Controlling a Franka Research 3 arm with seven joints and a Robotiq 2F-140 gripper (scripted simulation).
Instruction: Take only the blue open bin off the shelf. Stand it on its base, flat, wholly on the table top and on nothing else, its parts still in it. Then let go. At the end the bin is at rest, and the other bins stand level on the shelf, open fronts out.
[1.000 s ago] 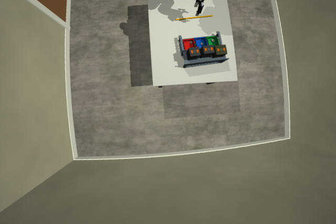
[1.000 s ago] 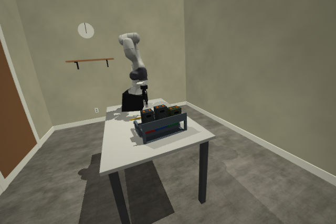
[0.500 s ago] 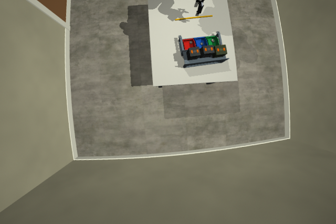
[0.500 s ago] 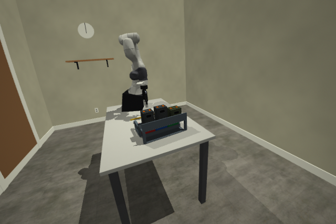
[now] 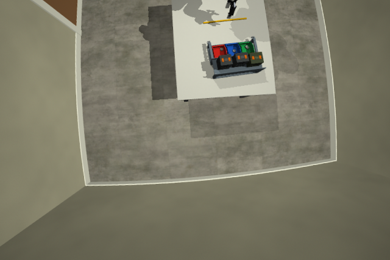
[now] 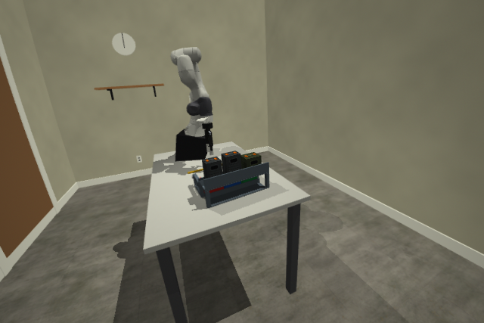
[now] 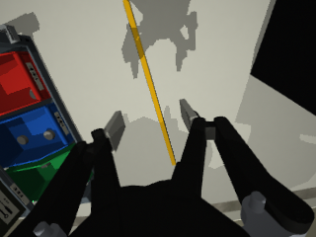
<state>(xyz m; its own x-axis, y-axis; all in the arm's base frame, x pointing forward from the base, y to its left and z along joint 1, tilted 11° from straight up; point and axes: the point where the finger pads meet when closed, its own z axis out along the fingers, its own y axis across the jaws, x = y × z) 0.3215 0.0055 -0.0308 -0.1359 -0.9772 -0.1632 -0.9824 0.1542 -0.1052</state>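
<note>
The blue open bin [image 5: 232, 49] [image 7: 35, 135] sits on the grey shelf [image 5: 239, 70] [image 6: 238, 175], between the red bin [image 5: 217, 52] [image 7: 12, 79] and the green bin [image 5: 245, 50] [image 7: 30, 183]. Grey round parts lie in the blue bin. The bins' open fronts face the arm's side. In the exterior view the shelf's back hides most of the bins. My gripper [image 5: 230, 16] [image 6: 209, 152] [image 7: 151, 114] is open and empty, fingers partly apart. It hangs above the table [image 5: 189, 77] [image 6: 172, 209], on the robot's side of the shelf, well away from the bins.
A thin yellow bar [image 5: 225, 20] [image 6: 195, 171] [image 7: 153, 94] lies on the table between the arm's base and the shelf. Three dark boxes with orange marks [image 5: 225, 60] [image 5: 242, 58] [image 5: 256, 58] stand at the shelf behind the bins, rising above its back rail.
</note>
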